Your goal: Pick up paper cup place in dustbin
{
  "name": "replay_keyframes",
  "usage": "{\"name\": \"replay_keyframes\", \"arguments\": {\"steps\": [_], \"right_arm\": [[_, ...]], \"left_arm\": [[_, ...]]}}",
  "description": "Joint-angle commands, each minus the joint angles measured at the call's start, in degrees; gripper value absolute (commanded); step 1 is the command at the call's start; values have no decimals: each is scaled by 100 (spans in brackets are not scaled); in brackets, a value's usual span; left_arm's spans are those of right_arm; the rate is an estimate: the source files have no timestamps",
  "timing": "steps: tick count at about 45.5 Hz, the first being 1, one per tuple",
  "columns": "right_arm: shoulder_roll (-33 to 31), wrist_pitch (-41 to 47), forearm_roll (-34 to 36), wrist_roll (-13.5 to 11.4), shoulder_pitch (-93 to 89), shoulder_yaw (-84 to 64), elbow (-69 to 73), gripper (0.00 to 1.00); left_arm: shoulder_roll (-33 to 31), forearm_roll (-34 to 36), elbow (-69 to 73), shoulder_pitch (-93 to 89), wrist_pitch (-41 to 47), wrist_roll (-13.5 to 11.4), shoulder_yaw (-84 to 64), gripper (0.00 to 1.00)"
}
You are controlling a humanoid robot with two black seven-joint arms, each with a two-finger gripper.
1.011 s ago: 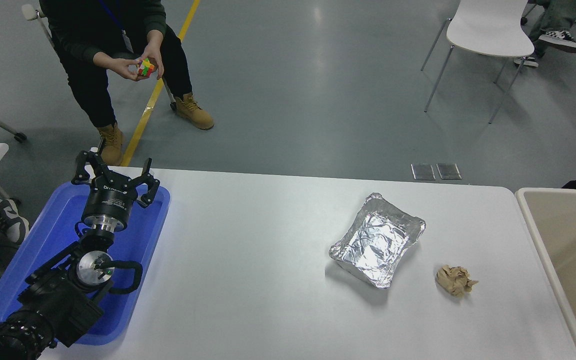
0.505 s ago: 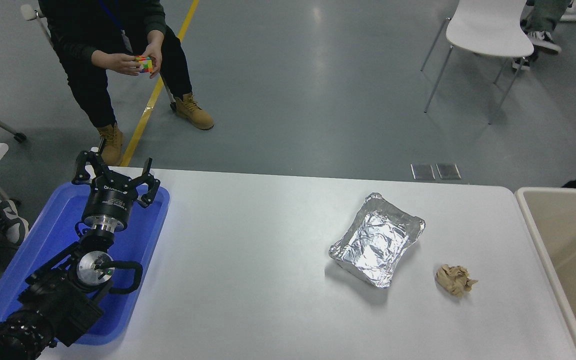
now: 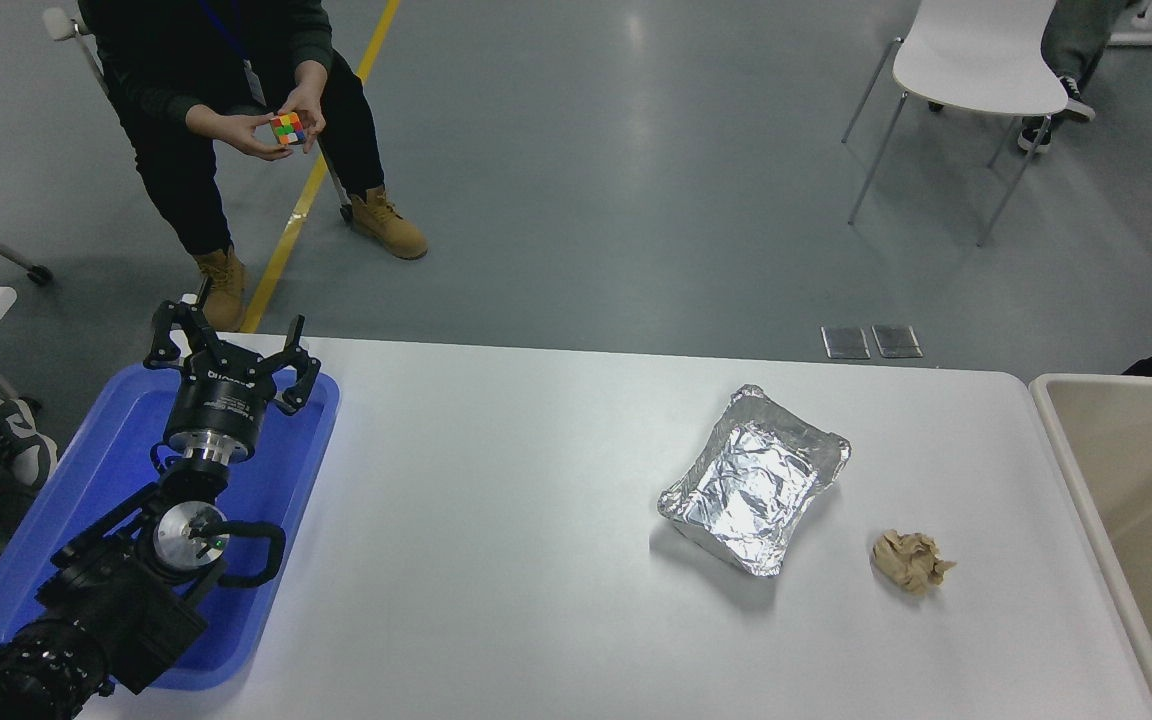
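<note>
The paper cup is out of view. The dustbin, a large beige bin with a pale thick rim, stands at the table's right end and runs off the picture's right edge. My left gripper is open and empty, parked over the far end of the blue plastic tray at the lower left. My right arm and gripper are out of view but for a dark piece at the right edge, beyond the dustbin.
A crinkled silver foil tray lies right of the table's middle. A crumpled brown paper wad lies to its right. A person sits beyond the far left edge, turning a puzzle cube. A white chair stands at far right.
A dark piece of the right arm at the right edge over the dustbin has moved up along the edge, to beyond the dustbin. The person has turned the cube. The left arm has not moved.
</note>
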Motion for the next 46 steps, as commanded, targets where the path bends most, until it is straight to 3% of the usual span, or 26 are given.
{"name": "replay_keyframes", "arguments": {"steps": [1, 7, 18, 34, 46], "right_arm": [[-536, -74, -779, -188, 1610, -866, 2169, 100], [-466, -74, -761, -188, 2726, -1991, 3048, 100], [263, -30, -647, -188, 4484, -3486, 4139, 100], [1248, 40, 284, -188, 5487, -3812, 5264, 100], [1995, 752, 873, -180, 6093, -3725, 5545, 100]], "left_arm": [[-5, 1, 0, 0, 1, 0, 0, 100], [3, 1, 0, 0, 1, 8, 0, 100], [3, 1, 0, 0, 1, 0, 0, 100], [3, 1, 0, 0, 1, 0, 0, 100], [3, 1, 0, 0, 1, 8, 0, 100]]}}
